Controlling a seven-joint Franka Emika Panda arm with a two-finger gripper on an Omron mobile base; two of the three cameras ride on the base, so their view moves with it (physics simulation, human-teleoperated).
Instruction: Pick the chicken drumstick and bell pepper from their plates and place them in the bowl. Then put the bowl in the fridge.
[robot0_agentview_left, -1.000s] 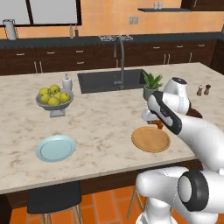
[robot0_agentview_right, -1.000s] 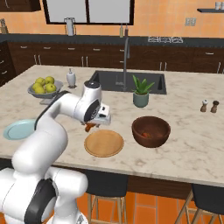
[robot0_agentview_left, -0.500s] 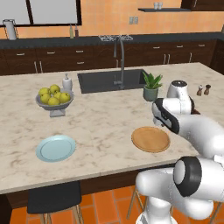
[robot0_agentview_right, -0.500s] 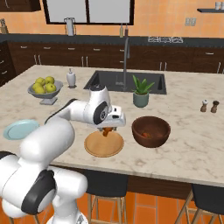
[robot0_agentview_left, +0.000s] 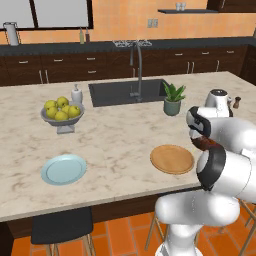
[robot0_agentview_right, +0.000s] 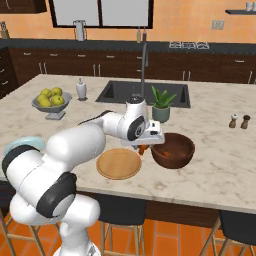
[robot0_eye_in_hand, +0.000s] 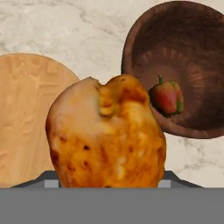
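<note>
Since the earlier frames, your arm swung across the wooden plate (robot0_agentview_right: 118, 163) toward the bowl (robot0_agentview_right: 173, 150), carrying the drumstick (robot0_eye_in_hand: 106, 138) with it. Your claw (robot0_agentview_right: 145, 148) was closed on the drumstick, which hung between plate and bowl, just short of the bowl's near rim. On the hand camera the meat sat at 6 o'clock, the wooden plate at 9 o'clock and the bowl at 2 o'clock. You had the pepper (robot0_eye_in_hand: 166, 97) already lying inside the bowl. Both the wooden plate and the blue plate (robot0_agentview_left: 63, 169) stood bare.

By my judgement, you were roughly halfway: one item delivered, the second in transit. Remaining were the release over the bowl and the transfer of the bowl to the fridge.
</note>
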